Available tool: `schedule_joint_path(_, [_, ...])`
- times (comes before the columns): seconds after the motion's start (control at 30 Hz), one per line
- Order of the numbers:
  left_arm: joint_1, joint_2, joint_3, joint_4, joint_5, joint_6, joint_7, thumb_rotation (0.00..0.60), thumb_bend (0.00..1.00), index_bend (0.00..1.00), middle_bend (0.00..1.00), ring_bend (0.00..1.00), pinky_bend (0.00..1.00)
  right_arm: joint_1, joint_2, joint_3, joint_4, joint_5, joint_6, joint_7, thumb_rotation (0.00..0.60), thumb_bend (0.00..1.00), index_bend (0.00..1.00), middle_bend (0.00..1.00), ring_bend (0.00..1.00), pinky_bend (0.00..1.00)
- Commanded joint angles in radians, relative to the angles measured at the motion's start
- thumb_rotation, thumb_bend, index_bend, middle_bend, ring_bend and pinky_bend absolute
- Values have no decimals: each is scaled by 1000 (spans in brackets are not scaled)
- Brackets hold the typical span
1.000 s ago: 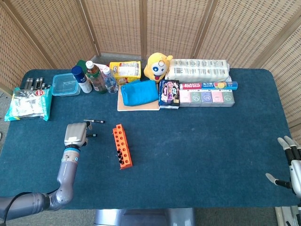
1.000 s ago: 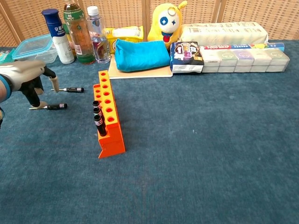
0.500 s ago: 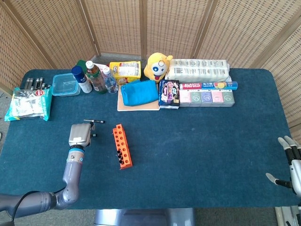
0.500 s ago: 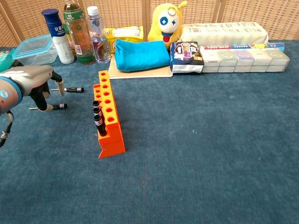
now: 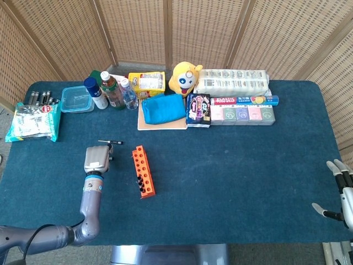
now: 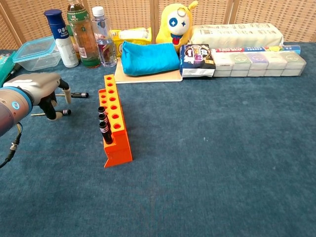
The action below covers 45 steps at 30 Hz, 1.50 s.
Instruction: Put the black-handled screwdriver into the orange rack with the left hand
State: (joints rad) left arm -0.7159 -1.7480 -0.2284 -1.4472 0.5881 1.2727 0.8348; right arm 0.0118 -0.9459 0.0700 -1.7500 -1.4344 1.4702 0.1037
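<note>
A black-handled screwdriver (image 6: 63,113) lies flat on the blue table left of the orange rack (image 6: 116,126) (image 5: 143,171). My left hand (image 6: 39,86) (image 5: 97,159) hangs right over it, dark fingers (image 6: 49,111) reaching down to its shaft and the thumb apart above it; the screwdriver still rests on the cloth. In the head view the hand hides most of it. A second black-handled screwdriver (image 6: 78,95) (image 5: 113,142) lies just behind. Three black handles (image 6: 102,121) stand in the rack's near slots. My right hand (image 5: 341,190) rests open at the table's near right corner.
Along the back stand bottles (image 5: 110,91), a clear plastic box (image 5: 76,99), a blue pouch (image 5: 164,109) on a board, a yellow plush toy (image 5: 185,77) and packaged goods (image 5: 242,113). A foil bag (image 5: 33,121) lies at the far left.
My left hand has shifted right, toward the rack, and dropped lower over the near screwdriver. Both screwdrivers, the rack and the right hand have stayed put.
</note>
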Motion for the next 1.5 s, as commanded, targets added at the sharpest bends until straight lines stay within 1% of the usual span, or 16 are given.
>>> schedule_joint_path(0.03, [1,-8,-2,7,3,-2,-6,600,335,401,1000,1000,1000,0,1,0,0,0,-1,3,600,0,56,53,77,156])
schedule_joint_path(0.2, [2,-24,-12,26,-2,-4,-8,600,337,401,1000,1000,1000,1,1,-1,0,-2,-2,3,600,0,55,53,77,162])
schedule_joint_path(0.5, [7,-53,-4,58,28,5,-10,600,350,413,1000,1000,1000,2,1,-3,-2,-3,-3,1,600,0,56,54,77,164])
schedule_joint_path(0.87, [11,-59,-9,62,46,18,12,600,362,459,1000,1000,1000,2,3,-4,-2,-6,-4,8,600,0,56,54,78,168])
schedule_joint_path(1.5, [17,-79,-13,102,65,4,25,600,370,461,1000,1000,1000,6,4,-5,-5,1,-16,10,600,0,56,54,78,175])
